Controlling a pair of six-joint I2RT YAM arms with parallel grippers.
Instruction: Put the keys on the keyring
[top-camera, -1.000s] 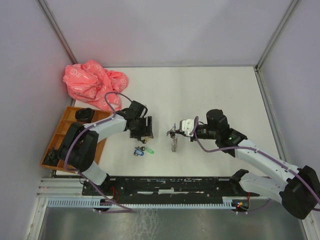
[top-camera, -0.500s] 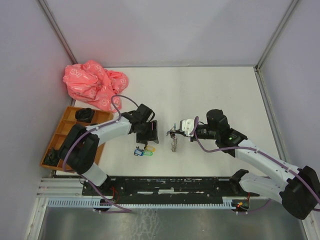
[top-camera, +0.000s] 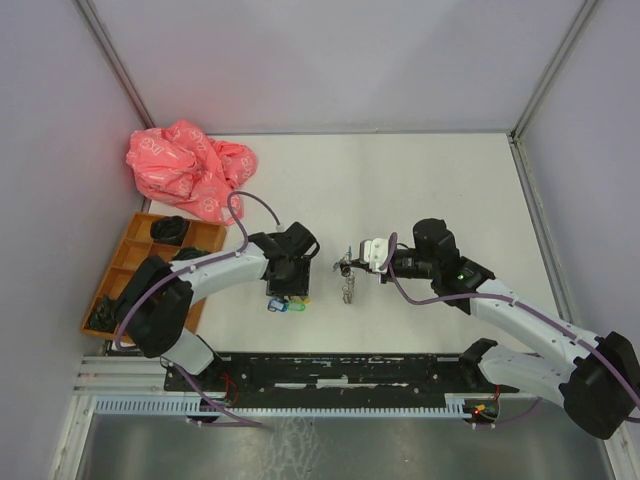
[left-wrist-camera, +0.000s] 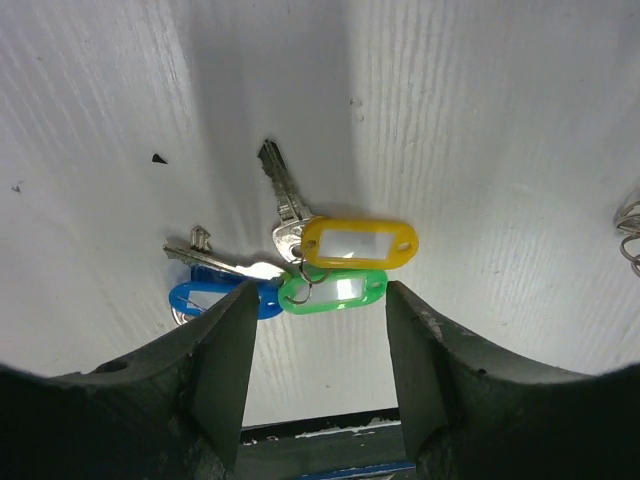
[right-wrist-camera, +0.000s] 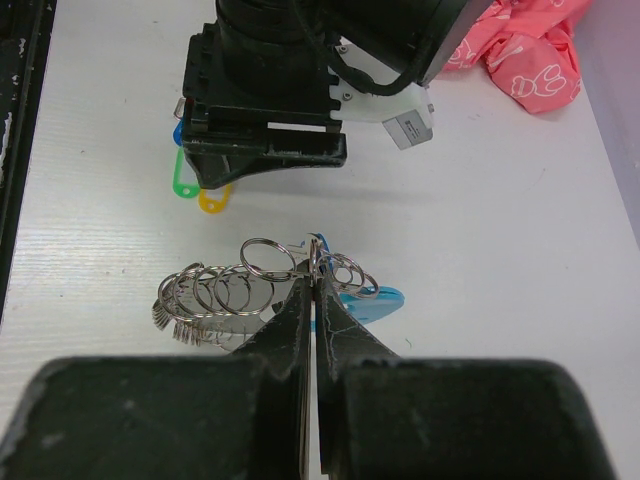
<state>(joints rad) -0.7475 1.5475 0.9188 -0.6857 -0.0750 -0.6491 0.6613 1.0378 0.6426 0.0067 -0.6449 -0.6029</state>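
- Left arm has swung in toward the near edge since a second ago, and the left gripper (top-camera: 287, 290) now hangs directly over the keys. The right arm has not shifted.
- The small metal keys (left-wrist-camera: 300, 262), each with an oval plastic tag in yellow, green or blue, lie heaped on the white table (top-camera: 420, 180) near its front edge.
- Left jaws are released, with one finger over the blue tag and the other by the green tag's end, touching nothing.
- The yellow and green tags' long axes run from finger to finger, across the gap. The blue tag's end slips behind one finger.
- The right gripper (right-wrist-camera: 313, 278) is clenched on one loop of the keyring (right-wrist-camera: 215, 290), a chain of silver wire rings with a light-blue curved piece. It holds the keyring near the keys on their right, apart from them.
- The left arm is the nearer one to the keys, so the pickup looks to be its job.
- The left wrist view separates each tag and key blade, whereas overhead the gripper hides most of them.
- Only the right wrist view shows the pinch on a single ring.
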